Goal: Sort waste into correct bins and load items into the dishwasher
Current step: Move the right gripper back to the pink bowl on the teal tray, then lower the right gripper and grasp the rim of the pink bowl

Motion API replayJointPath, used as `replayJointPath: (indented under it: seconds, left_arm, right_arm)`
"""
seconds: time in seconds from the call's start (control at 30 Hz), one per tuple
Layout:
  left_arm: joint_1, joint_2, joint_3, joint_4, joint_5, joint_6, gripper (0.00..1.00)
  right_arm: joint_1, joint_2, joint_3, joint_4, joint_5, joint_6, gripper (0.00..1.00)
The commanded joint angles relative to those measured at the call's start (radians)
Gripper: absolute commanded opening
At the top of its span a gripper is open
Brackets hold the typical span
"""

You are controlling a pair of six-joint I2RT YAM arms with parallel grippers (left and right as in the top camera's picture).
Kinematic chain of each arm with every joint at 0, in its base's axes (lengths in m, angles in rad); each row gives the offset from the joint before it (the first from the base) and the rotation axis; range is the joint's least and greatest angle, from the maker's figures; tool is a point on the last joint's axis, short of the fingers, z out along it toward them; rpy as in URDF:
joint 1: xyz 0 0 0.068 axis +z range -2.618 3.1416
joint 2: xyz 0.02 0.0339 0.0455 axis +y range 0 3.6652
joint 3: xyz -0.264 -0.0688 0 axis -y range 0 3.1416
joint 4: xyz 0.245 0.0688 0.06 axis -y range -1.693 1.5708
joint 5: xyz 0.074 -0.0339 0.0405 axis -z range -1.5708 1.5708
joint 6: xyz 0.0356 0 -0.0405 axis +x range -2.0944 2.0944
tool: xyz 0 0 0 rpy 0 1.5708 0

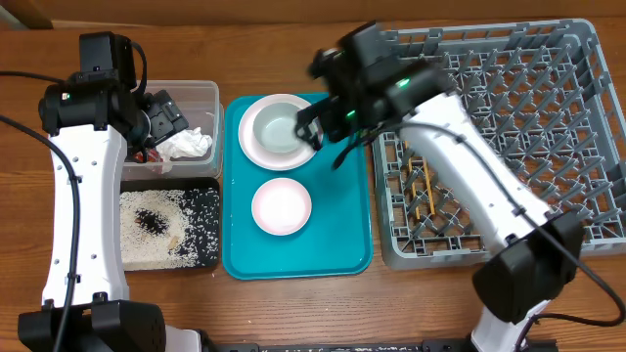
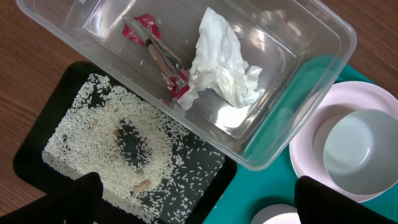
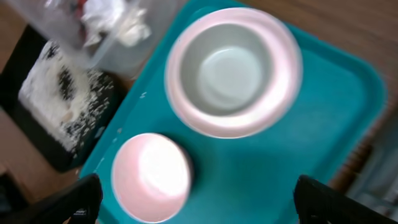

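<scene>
My left gripper (image 1: 161, 117) (image 2: 199, 208) is open and empty above the clear tub (image 1: 210, 90) (image 2: 323, 37). The tub holds the white napkin (image 1: 188, 145) (image 2: 224, 62) and the red wrapper (image 2: 158, 56). The black tray (image 1: 210, 200) (image 2: 214, 183) holds the rice (image 1: 152, 230) (image 2: 106, 134). My right gripper (image 1: 326, 127) (image 3: 199, 202) is open and empty above the teal tray, by the right edge of the plate (image 1: 249, 147) (image 3: 186, 115). A pale grey bowl (image 1: 277, 130) (image 3: 227, 68) sits on the plate. A pink bowl (image 1: 282, 206) (image 3: 152, 177) stands in front. Chopsticks (image 1: 428, 200) lie in the dish rack (image 1: 548, 98). The cup is out of view.
The teal serving tray (image 1: 337, 225) (image 3: 261, 174) lies between the two bins on the left and the rack on the right. The right arm crosses over the rack from its back left corner to its front edge. Bare wooden table shows at the far left and along the back.
</scene>
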State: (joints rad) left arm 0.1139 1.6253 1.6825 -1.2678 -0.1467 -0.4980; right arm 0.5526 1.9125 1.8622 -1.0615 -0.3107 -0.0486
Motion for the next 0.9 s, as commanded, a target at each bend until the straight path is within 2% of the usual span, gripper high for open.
replayJointPath:
  seconds: [0.0, 0.17, 0.33, 0.43, 0.57, 0.63, 0.87]
  left_arm:
    - [0.003, 0.006, 0.014, 0.001, -0.006, 0.008, 1.00]
    - [0.003, 0.006, 0.014, 0.001, -0.006, 0.008, 1.00]
    - [0.003, 0.006, 0.014, 0.001, -0.006, 0.008, 1.00]
    - [0.003, 0.006, 0.014, 0.001, -0.006, 0.008, 1.00]
    - [0.003, 0.006, 0.014, 0.001, -0.006, 0.008, 1.00]
    - [0.003, 0.006, 0.014, 0.001, -0.006, 0.008, 1.00]
    - [0.003, 0.006, 0.014, 0.001, -0.006, 0.008, 1.00]
  right_arm:
    - [0.073, 0.029, 0.003, 0.013, 0.030, 0.011, 1.00]
    - [0.158, 0.088, 0.003, 0.066, 0.061, 0.026, 0.97]
    - [0.206, 0.165, 0.003, 0.130, 0.220, 0.026, 0.87]
    - [0.209, 0.187, 0.003, 0.140, 0.251, 0.026, 0.78]
    - [0.209, 0.194, 0.003, 0.146, 0.249, 0.026, 0.63]
    - [0.212, 0.194, 0.003, 0.134, 0.219, 0.027, 0.59]
    - [0.233, 0.194, 0.003, 0.024, 0.106, 0.087, 0.53]
